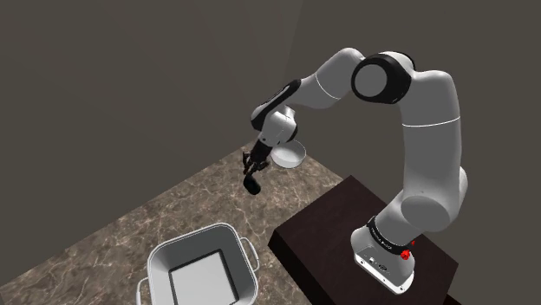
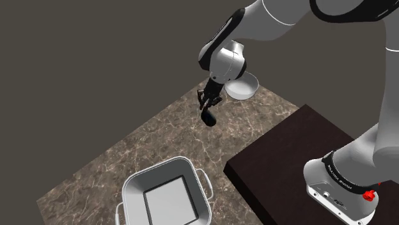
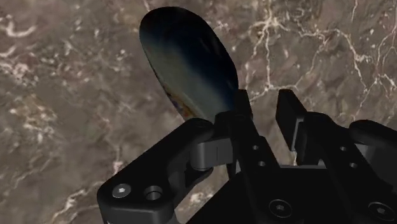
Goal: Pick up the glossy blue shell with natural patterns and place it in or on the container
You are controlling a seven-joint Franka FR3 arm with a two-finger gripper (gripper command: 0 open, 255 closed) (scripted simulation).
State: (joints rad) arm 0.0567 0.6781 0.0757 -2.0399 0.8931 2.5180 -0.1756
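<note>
Wrist view is showing me the black gripper (image 3: pixel 264 109) pinching the shiny dark blue oval shell (image 3: pixel 191 63) by just its narrow end. The fingers are squeezing in close. The shell's end is tucking in beside one of them, and the rest is sticking far out over the brown marble table (image 3: pixel 63 95). In the shoulder view the shell (image 1: pixel 252 184) is hanging under the gripper (image 1: pixel 252 167). I am thinking it is up off the table, but I cannot be sure.

The grey square metal pot with two handles (image 1: pixel 191 240) is sitting well apart from the shell, nearer the shoulder view's bottom edge. A small pale round bowl (image 1: pixel 291 156) is sitting just beside the gripper.

Here is what I am worrying about. The grip is so small that the shell could be slipping or swinging if I am moving the arm fast, and then it is dropping onto the table. Its shiny skin is making that easier. The long end could be bumping the pot's rim if I am coming in too low. Turning the wrist could be knocking the small bowl too. So I am planning to go slow and high.
</note>
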